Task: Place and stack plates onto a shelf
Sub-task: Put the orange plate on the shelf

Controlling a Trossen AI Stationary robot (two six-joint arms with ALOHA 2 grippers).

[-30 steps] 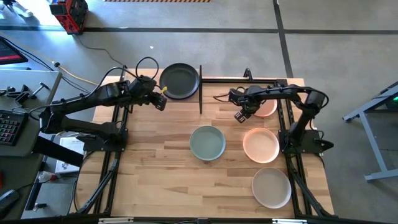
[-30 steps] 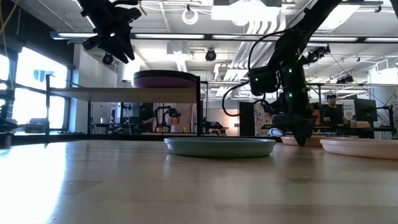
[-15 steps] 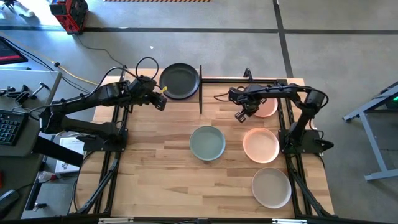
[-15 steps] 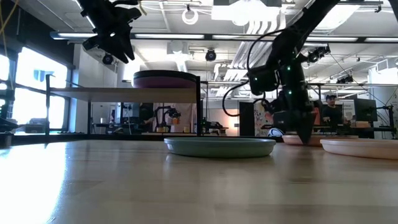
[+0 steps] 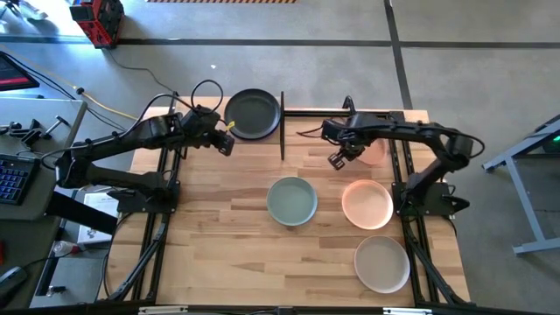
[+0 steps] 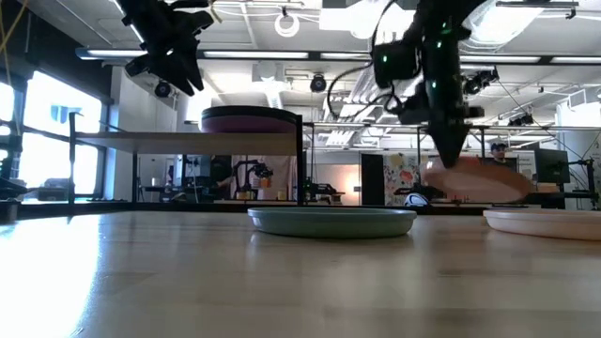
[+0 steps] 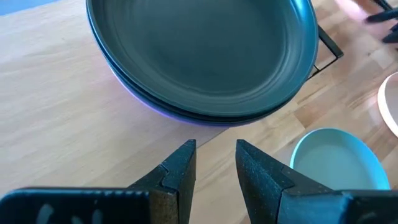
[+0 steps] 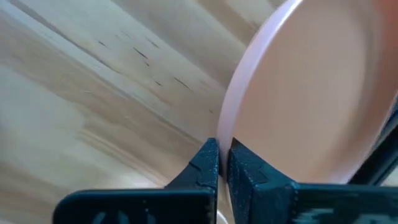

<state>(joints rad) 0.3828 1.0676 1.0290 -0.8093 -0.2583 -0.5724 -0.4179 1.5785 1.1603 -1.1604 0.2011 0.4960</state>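
My right gripper is shut on a peach plate, which hangs above the far right of the table. My left gripper hovers open and holds nothing, just near of a plate stack on the shelf. That stack has a dark grey plate on top and a purple plate below. On the table lie a sage green plate, a second peach plate and a beige plate. My right gripper pinches the peach plate's rim between its two fingers, at the plate's left edge. The fingers come from above, pointing steeply down. The plate is lifted clear of the table and hangs tilted beside the fingers.
A thin black shelf post stands between the stack and my right gripper. Black frame rails run along the table's left and right edges. Bare wood lies in the near left part of the table.
My right gripper has risen from the tabletop with the peach plate. The plate lay flat on the table before; now it is lifted clear and tilted.
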